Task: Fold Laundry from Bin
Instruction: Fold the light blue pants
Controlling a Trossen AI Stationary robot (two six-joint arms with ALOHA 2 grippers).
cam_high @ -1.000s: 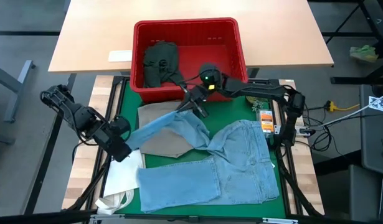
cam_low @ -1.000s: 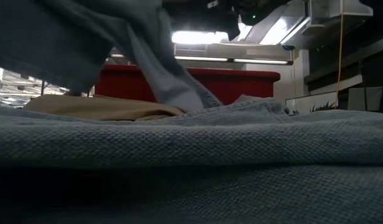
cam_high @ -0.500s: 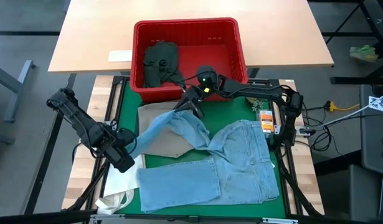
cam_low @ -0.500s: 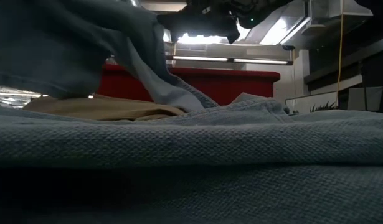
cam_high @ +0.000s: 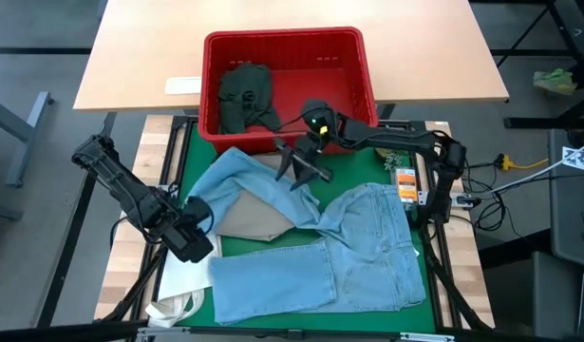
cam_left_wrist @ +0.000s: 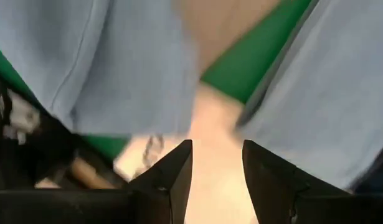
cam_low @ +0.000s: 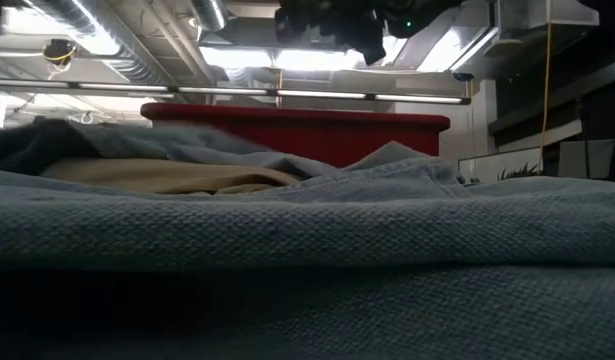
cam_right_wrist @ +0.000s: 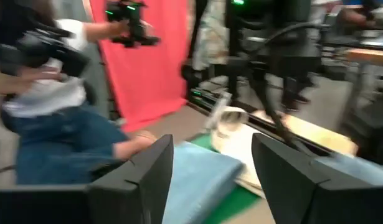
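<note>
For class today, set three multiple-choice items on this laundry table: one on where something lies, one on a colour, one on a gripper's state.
1. Where is the dark green garment?
A. in the red bin
B. on the green mat
C. on the white tote bag

2. What colour are the jeans spread over the mat?
A. black
B. light blue
C. red

3. How is the right gripper?
A. shut on the khaki trousers
B. shut on the bin's rim
C. open, holding nothing

Key: 1 A, the green piece lies inside the bin's walls. 2 B, the denim is pale blue. 3 C, its fingers stand apart with nothing between them in the right wrist view.
</note>
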